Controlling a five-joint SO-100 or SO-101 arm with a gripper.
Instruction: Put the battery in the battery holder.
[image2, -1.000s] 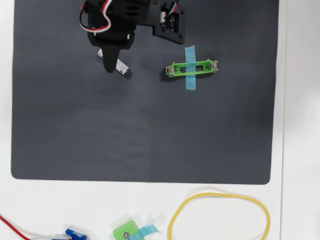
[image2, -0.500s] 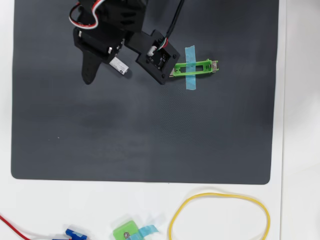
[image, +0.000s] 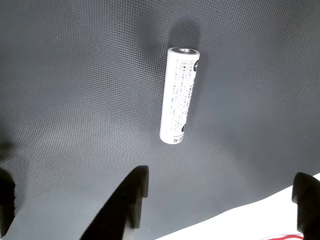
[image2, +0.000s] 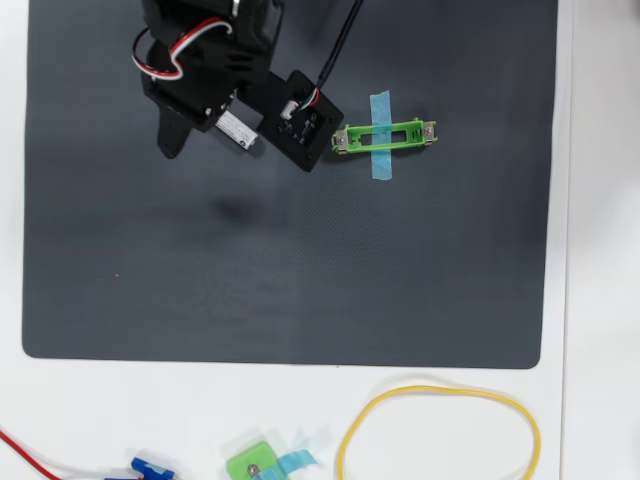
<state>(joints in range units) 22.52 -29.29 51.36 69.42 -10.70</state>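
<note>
Lying flat on the dark mat (image2: 300, 260), the battery (image: 179, 95) ran nearly straight up and down in the wrist view, its capped end with the plus mark toward the top, its other end toward the gripper (image: 220, 192). The gripper's fingers stood wide apart below it, holding nothing. In the overhead view the battery (image2: 238, 129) showed between the arm's black parts, tilted, well left of the battery holder (image2: 385, 136), whose long axis ran almost left to right under blue tape (image2: 381, 137).
</note>
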